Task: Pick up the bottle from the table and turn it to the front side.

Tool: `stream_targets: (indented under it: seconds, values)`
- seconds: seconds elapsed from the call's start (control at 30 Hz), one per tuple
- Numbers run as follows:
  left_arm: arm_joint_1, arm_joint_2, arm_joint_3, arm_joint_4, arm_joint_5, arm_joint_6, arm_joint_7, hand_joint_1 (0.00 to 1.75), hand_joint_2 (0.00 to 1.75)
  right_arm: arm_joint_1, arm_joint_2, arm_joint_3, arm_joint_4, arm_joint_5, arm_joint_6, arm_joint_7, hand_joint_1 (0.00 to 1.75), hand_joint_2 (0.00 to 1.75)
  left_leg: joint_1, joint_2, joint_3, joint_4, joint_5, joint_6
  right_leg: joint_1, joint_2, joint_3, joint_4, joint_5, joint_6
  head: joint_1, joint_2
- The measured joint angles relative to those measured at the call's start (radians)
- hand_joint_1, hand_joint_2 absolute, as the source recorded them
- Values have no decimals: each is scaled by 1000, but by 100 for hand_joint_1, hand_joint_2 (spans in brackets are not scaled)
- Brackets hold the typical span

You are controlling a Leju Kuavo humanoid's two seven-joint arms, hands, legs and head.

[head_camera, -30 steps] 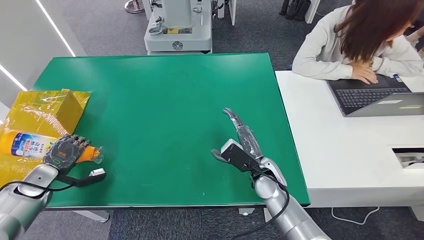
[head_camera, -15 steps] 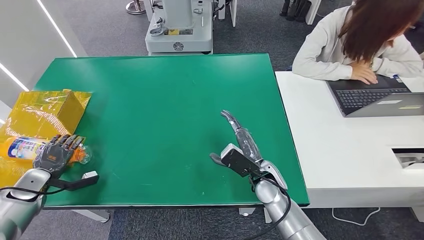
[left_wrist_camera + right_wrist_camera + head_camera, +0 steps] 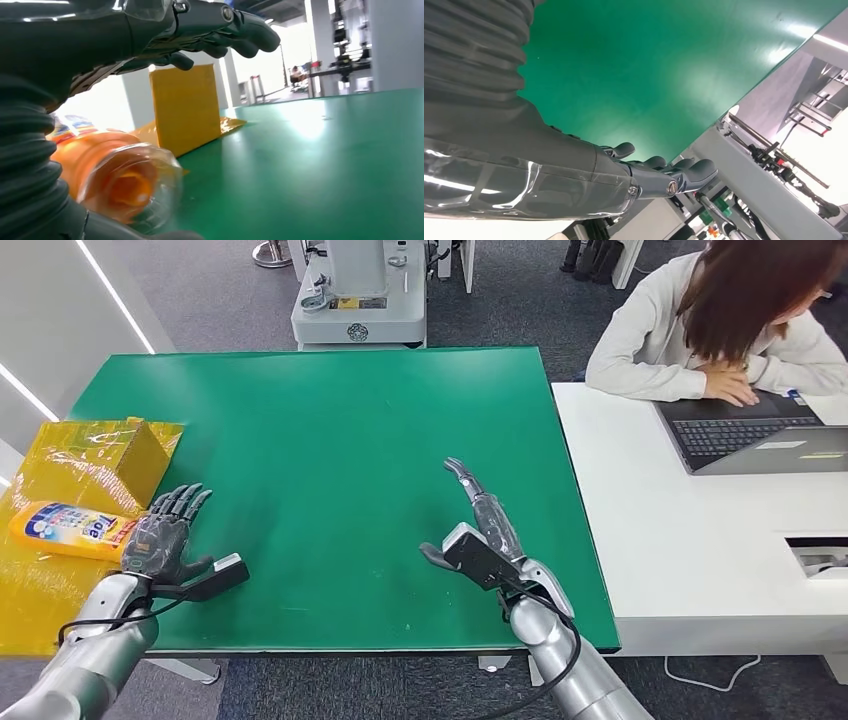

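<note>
An orange bottle (image 3: 62,529) with a white and blue label lies on its side on the yellow plastic sheet (image 3: 40,585) at the table's left edge, label facing up. My left hand (image 3: 165,540) hovers over its cap end with fingers spread and thumb out, gripping nothing. In the left wrist view the bottle's clear cap end (image 3: 127,187) lies just under my left hand (image 3: 200,25), whose fingers stretch out above it. My right hand (image 3: 480,530) stands open above the green table (image 3: 330,420), right of the middle, fingers straight; the right wrist view shows my right hand (image 3: 659,177) empty.
A yellow box (image 3: 125,455) stands just behind the bottle. A white desk (image 3: 690,540) adjoins the table's right side, with a laptop (image 3: 760,440) and a person (image 3: 730,320) working at it. A grey machine base (image 3: 355,300) stands beyond the far edge.
My left hand gripped the bottle at its neck, carried it leftward, then let go. The bottle now lies on the yellow sheet and the hand's fingers have spread. The right hand stayed put.
</note>
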Motion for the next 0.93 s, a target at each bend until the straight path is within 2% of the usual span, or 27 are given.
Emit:
stream_targets:
  seconds: [0.07,0.13,0.2,0.3,0.37,0.47,0.6,0.67,0.73,0.83,0.93]
  values:
    - [4,-20,33,0,33,-3,-30,0,175,0,0,0,0,-3,0,0,0,175,0,0,0,0,0,0,0,0,0,0,0,0,0,0]
    - [33,-46,67,-46,173,-20,-116,0,175,-2,1,0,4,-17,3,-9,0,175,0,0,0,0,0,0,0,1,-1,0,0,0,0,0]
    - [97,-82,84,-189,477,-24,-206,0,175,-8,3,0,16,-41,4,-31,0,175,0,1,0,0,0,0,0,2,-1,0,0,0,0,0]
    - [188,-147,74,-436,981,1,-241,0,175,-15,9,1,33,-72,-6,-70,0,175,0,1,-1,0,-1,0,0,1,-1,-1,0,0,0,0]
    - [243,-179,68,-574,1140,-16,-241,0,175,-12,11,2,31,-92,-21,-86,0,175,0,1,-1,0,-1,0,0,1,-1,-1,0,0,0,0]
    - [307,-208,50,-745,1076,-71,-242,0,175,9,10,1,2,-125,-49,-102,0,175,0,0,-1,0,-1,1,0,0,-1,-2,-1,1,0,0]
    - [368,-254,3,-901,1056,-228,-242,0,175,91,0,-13,-117,-184,-105,-115,0,175,0,-1,-1,0,-2,1,0,-1,-1,-3,-1,1,0,0]
    - [394,-284,-35,-947,1066,-279,-242,0,175,143,-9,-24,-198,-201,-127,-115,0,175,0,-1,-2,0,-2,2,0,-2,-1,-3,-1,1,0,0]
    - [413,-310,-71,-979,1067,-292,-242,0,175,182,-18,-31,-265,-208,-136,-114,0,175,0,0,-2,0,-3,2,0,-1,-1,-3,-1,1,0,0]
    - [425,-332,-107,-1004,1074,-324,-241,0,175,223,-26,-39,-330,-218,-146,-115,0,175,0,0,-2,0,-3,2,0,0,-1,-3,-1,1,0,0]
    - [438,-352,-143,-1008,1096,-399,-227,0,175,283,-29,-53,-394,-224,-180,-117,0,175,0,-3,-2,0,-3,2,0,-4,0,-4,-2,2,0,0]
